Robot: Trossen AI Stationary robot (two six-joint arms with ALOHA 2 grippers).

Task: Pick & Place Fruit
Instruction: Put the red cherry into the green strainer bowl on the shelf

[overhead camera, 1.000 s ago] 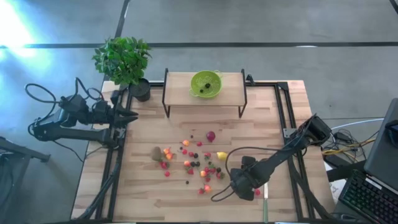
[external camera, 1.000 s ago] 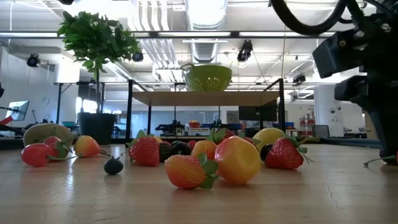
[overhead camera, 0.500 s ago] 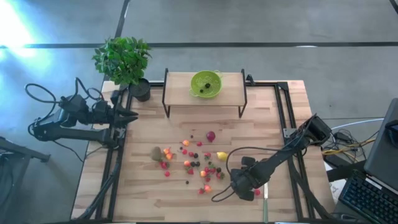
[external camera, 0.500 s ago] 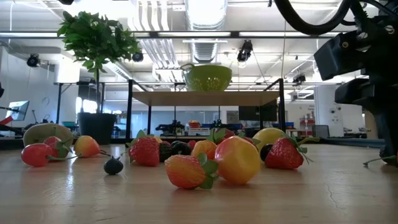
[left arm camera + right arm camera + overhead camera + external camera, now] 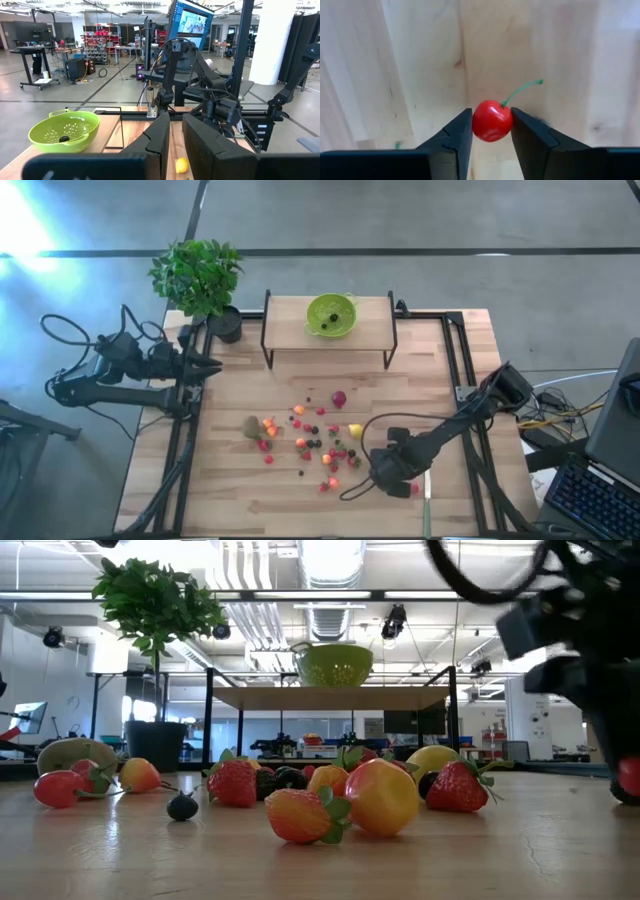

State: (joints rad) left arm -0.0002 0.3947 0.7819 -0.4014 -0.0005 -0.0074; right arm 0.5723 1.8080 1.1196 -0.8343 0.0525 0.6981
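Over the last second the right gripper (image 5: 491,131) had barely shifted above the table (image 5: 240,490), yet from table height the arm had blurred and a red spot now showed low at its side — a sign, I judged, that the grab was just being made. Its fingers (image 5: 454,137) were closed to a narrow gap, pressing both sides of a red cherry (image 5: 491,120) with a green stem, at the near right edge of the fruit scatter (image 5: 310,438), beside the knife (image 5: 426,502).

That meant one piece was probably ready to be carried to the green bowl (image 5: 331,314) on the raised shelf (image 5: 285,328) behind the scatter; a dark berry (image 5: 64,138) already lay in it.

The left gripper (image 5: 214,365) waited well left of the scatter, near the potted plant (image 5: 200,278), fingers nearly together and empty.

From above, the cherry was hidden under the right gripper — whether it had left the wood was not clear. The kiwi (image 5: 252,426) sat at the scatter's left edge.
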